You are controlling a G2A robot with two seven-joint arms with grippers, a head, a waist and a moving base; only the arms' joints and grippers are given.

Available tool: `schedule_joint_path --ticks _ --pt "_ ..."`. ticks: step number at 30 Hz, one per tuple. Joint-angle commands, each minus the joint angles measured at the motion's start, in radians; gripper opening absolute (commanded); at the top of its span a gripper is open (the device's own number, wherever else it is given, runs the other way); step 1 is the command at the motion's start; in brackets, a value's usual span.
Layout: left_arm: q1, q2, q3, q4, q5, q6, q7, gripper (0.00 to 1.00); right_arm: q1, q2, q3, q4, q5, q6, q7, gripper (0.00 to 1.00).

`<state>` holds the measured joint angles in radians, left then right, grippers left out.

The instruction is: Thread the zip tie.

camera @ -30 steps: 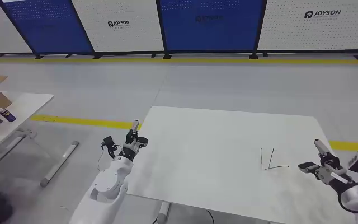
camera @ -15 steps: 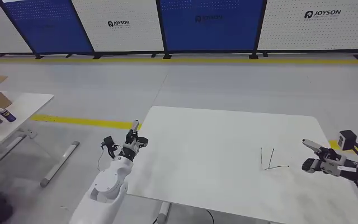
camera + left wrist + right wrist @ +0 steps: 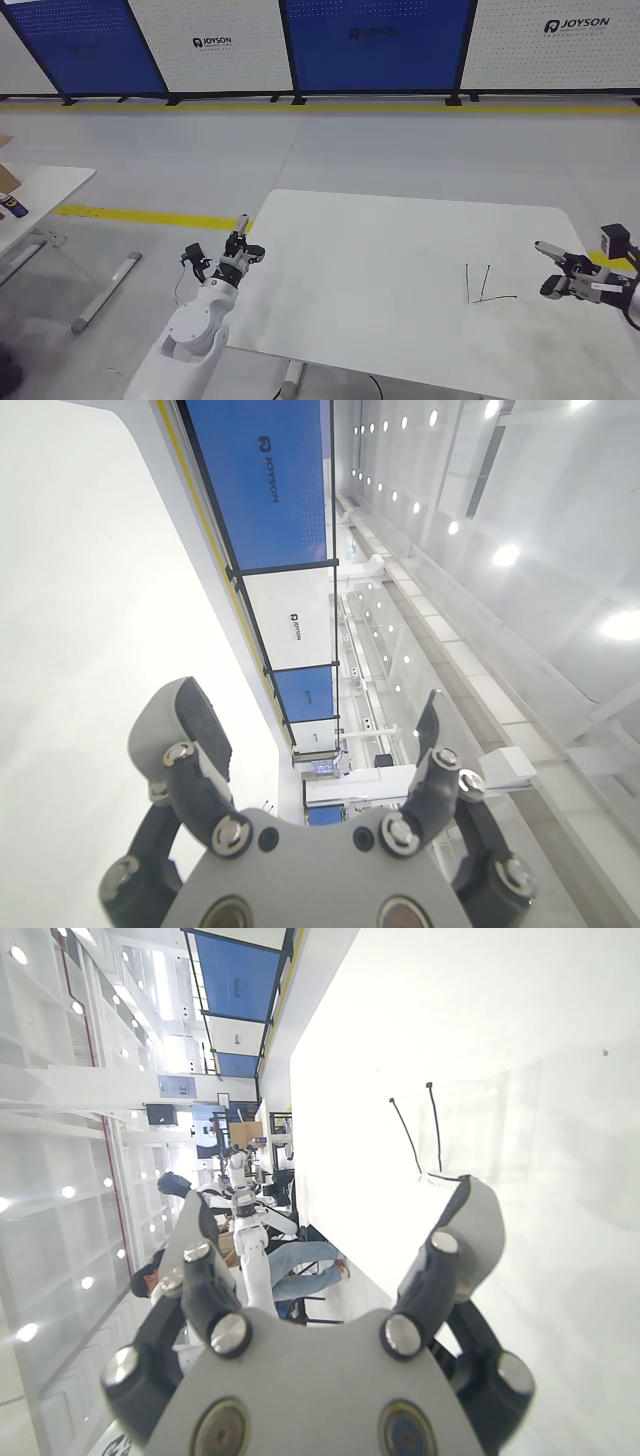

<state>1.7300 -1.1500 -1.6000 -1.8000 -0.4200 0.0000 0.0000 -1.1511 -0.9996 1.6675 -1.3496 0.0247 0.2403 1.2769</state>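
Since the ties [image 3: 484, 284] look thin, light and springy, pinch mid-strap; right gripper [image 3: 543, 269], at their three o'clock, gapes empty.

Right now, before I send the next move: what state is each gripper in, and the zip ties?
left gripper: open, empty, at the edge of the table.
right gripper: open, empty, beside the zip ties, not touching them.
zip ties: three, lying flat on the table, none threaded, none held.
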Motion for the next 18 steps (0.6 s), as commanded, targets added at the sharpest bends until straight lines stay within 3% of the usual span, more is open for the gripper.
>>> schedule_joint_path --ticks 1,5,7,11,13,15,18 --pt "0.0 0.0 0.0 0.0 0.0 0.0 0.0 1.0 -0.002 0.002 -0.006 0.015 0.02 -0.026 0.063 1.0" --pt "0.0 0.0 0.0 0.0 0.0 0.0 0.0 1.0 0.022 0.021 -0.017 0.12 0.06 -0.132 0.113 1.0" --pt "0.0 0.0 0.0 0.0 0.0 0.0 0.0 1.0 0.035 0.035 -0.044 0.166 0.109 -0.155 0.113 1.0" --pt "0.0 0.0 0.0 0.0 0.0 0.0 0.0 1.0 0.073 0.078 -0.14 0.233 0.188 -0.168 0.113 1.0" --pt "0.0 0.0 0.0 0.0 0.0 0.0 0.0 1.0 0.104 0.106 -0.212 0.26 0.154 -0.154 0.113 1.0" --pt "0.0 0.0 0.0 0.0 0.0 0.0 0.0 1.0 0.143 0.121 -0.228 0.296 0.144 -0.145 0.113 1.0" --pt "0.0 0.0 0.0 0.0 0.0 0.0 0.0 1.0 0.143 0.121 -0.228 0.296 0.144 -0.145 0.113 1.0"
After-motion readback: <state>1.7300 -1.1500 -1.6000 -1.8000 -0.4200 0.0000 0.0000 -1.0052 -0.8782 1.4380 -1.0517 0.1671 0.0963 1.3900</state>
